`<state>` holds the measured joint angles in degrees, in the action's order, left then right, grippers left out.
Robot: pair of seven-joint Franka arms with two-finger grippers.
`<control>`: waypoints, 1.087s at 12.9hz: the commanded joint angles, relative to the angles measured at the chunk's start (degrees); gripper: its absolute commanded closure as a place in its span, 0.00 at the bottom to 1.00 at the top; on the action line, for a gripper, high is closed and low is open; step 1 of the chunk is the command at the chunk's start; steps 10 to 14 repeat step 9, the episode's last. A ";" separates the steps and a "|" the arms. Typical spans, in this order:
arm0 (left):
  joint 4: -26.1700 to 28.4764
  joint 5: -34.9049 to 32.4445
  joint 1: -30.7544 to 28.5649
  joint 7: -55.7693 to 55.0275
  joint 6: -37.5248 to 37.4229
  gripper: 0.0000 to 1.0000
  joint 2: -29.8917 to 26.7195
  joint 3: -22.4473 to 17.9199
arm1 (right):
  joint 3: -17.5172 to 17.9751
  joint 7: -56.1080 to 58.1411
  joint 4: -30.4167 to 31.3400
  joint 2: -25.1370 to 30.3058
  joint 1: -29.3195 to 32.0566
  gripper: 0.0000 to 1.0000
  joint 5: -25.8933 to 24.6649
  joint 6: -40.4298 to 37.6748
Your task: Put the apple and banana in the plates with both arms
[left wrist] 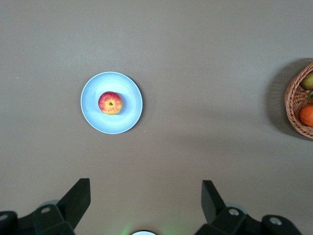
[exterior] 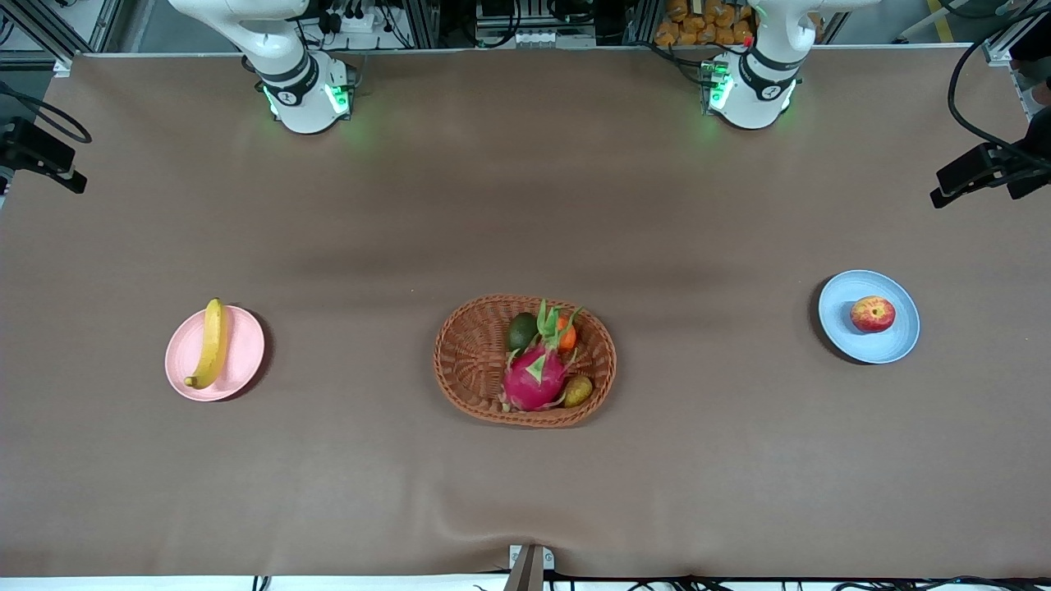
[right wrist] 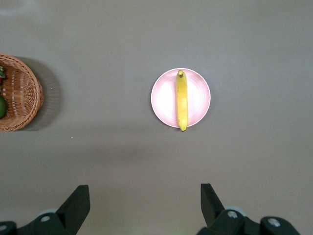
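Since both fruits lie on plates: task looks done.
Banana (exterior: 210, 343): lengthwise across pink plate (exterior: 246, 355), lower left of frame, below the right pincer (right wrist: 144, 205), wide, empty.
Apple (exterior: 872, 314): on blue plate (exterior: 854, 345), right of frame, below the left pincer (left wrist: 145, 200), wide, empty.

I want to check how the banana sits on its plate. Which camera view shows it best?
The right wrist view: it looks straight down on the long yellow banana lying across the round pale pink plate, one tip overhanging the rim. The front view shows it smaller. The left wrist view misses it.
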<state>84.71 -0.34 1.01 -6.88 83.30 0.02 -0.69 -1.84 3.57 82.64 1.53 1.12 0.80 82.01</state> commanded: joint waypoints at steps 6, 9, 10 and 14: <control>-0.16 0.87 -0.30 1.16 -1.21 0.00 -0.90 0.08 | -0.01 -2.07 -0.90 -0.12 -1.56 0.00 0.08 -0.71; -0.16 0.96 -0.30 1.25 -1.21 0.00 -0.90 0.08 | -0.27 -3.92 -0.90 -0.12 -0.95 0.00 0.00 -0.80; -0.16 0.96 -0.30 1.25 -1.21 0.00 -0.90 0.08 | -0.27 -3.92 -0.90 -0.12 -0.95 0.00 0.00 -0.80; -0.16 0.96 -0.30 1.25 -1.21 0.00 -0.90 0.08 | -0.27 -3.92 -0.90 -0.12 -0.95 0.00 0.00 -0.80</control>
